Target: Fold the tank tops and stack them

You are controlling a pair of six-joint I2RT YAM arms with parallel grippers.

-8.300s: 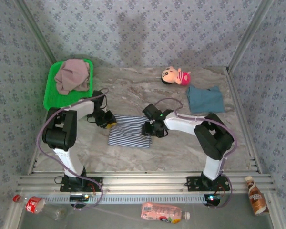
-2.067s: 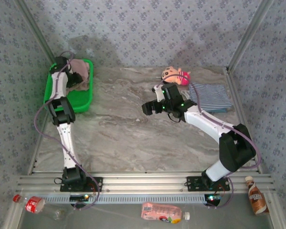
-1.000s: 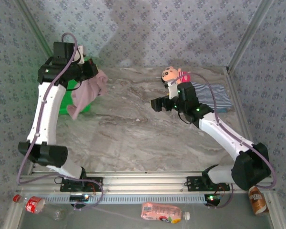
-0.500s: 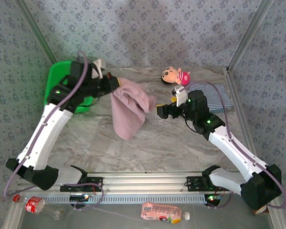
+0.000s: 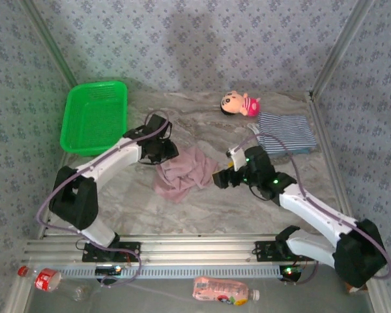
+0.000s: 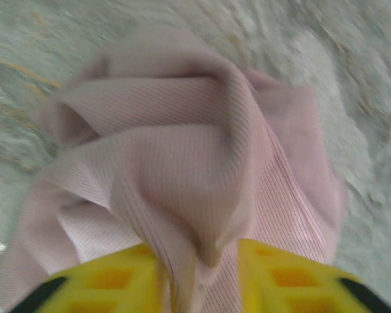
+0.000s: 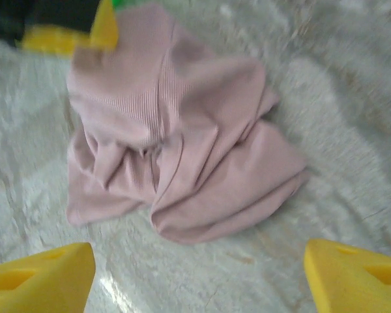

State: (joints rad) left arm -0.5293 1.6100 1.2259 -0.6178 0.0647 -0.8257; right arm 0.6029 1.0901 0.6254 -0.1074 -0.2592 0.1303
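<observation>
Top external, mauve-pink tank top (image 5: 182, 171): crumpled in a heap about mid-counter (image 5: 182, 212), between the two pincers.
Top external, left pincer (image 5: 161, 151): raised above the heap's far-left edge.
Top external, right pincer (image 5: 220, 179): raised, just beside the heap's right edge and pointing at it.
Top external, striped tank top (image 5: 283, 132): folded flat at the far right, near the pink plush doll (image 5: 240, 103); a sliver of the teal-blue tank top (image 5: 300, 151) peeks from under its near edge.
Top external, green basket (image 5: 94, 120): far-left corner, well apart from the heap.
Left wrist, left pincer (image 6: 199, 261): yellow fingers (image 6: 117, 280) stand parted, released, with a ribbed fold of the mauve-pink tank top (image 6: 182, 163) running between them; the picture is blurred.
Right wrist, right pincer (image 7: 199, 261): spread wide, grasping nothing, bare counter (image 7: 352, 130) between the tips.
Right wrist, mauve-pink tank top (image 7: 176, 143): bunched ahead of the tips and apart from them; a yellow finger of the left pincer (image 7: 104, 26) sits at its far edge.
</observation>
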